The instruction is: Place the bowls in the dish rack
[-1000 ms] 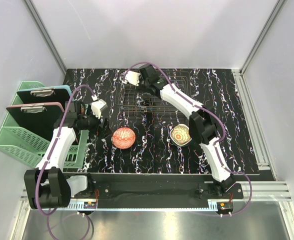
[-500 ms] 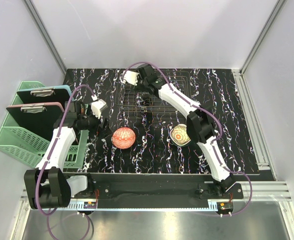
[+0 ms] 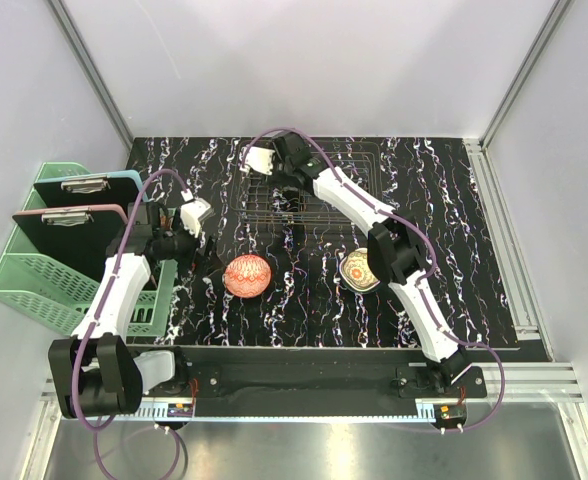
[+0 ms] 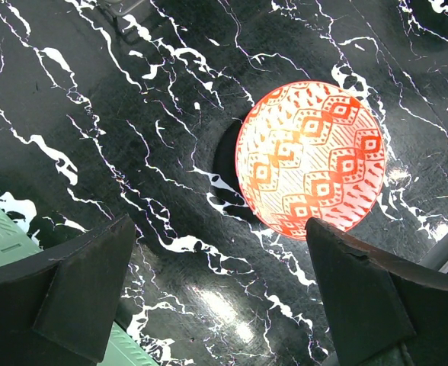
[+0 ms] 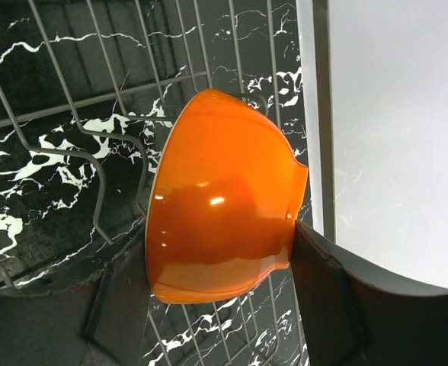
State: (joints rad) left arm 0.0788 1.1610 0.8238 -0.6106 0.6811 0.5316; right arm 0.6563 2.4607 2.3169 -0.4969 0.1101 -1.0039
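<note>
My right gripper (image 5: 220,288) is shut on an orange bowl (image 5: 224,202), held on its side with one finger on its rim and the other on its base, just above the wires of the dark dish rack (image 5: 72,122). In the top view this gripper (image 3: 277,168) is over the back left corner of the rack (image 3: 319,200), and its wrist hides the bowl. A red-patterned bowl (image 3: 246,275) stands upright on the table. My left gripper (image 4: 220,301) hangs open and empty, just left of that bowl (image 4: 312,156). A cream bowl with a yellow floral inside (image 3: 359,270) sits partly under my right forearm.
A mint-green slatted basket (image 3: 34,275) holding two clipboards (image 3: 74,200) stands at the table's left edge, beside my left arm. The white back wall (image 5: 392,130) is close behind the rack. The black marbled table (image 3: 454,230) extends to the right.
My right gripper has shifted a little to the left over the rack's back left corner, still holding the orange bowl. The left arm has barely moved.
</note>
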